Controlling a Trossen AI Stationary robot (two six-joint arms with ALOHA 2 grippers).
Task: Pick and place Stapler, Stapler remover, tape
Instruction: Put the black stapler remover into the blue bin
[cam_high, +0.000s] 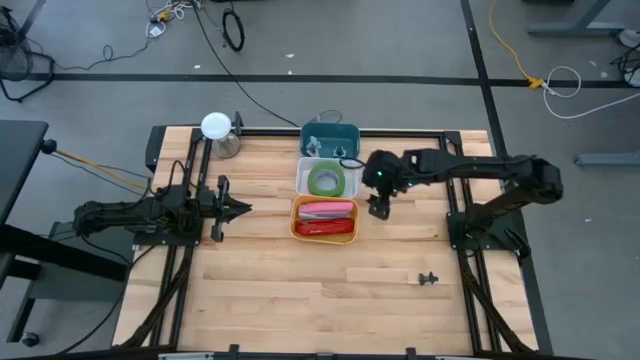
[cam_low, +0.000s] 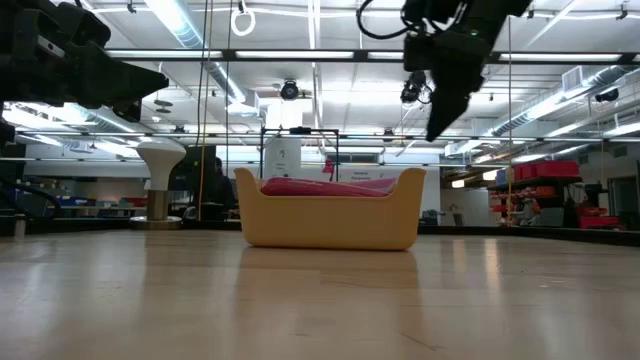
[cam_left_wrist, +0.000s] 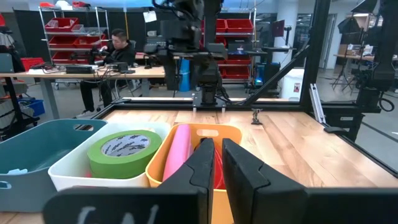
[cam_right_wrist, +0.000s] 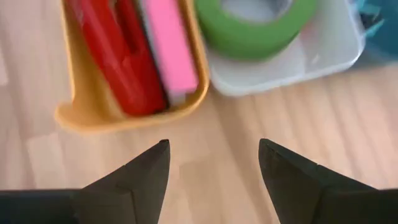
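Three bins stand in a row at the table's middle. The orange bin (cam_high: 296, 226) holds a pink stapler (cam_right_wrist: 168, 43) and a red stapler (cam_right_wrist: 118, 56), lying side by side. Beyond it, the white bin (cam_high: 302, 178) holds a green roll of tape (cam_high: 326, 180), lying flat. My right gripper (cam_high: 378, 207) hangs open and empty above bare wood just right of the orange bin, pointing steeply down. My left gripper (cam_high: 240, 208) waits level at the table's left, shut and empty. I cannot pick out a stapler remover for sure.
A teal bin (cam_high: 350, 132) at the far end of the row holds small pale things. A small dark object (cam_high: 428, 278) lies on the wood near the right front. A white globe lamp (cam_high: 216, 127) stands at the far left. A person sits at a desk behind the table.
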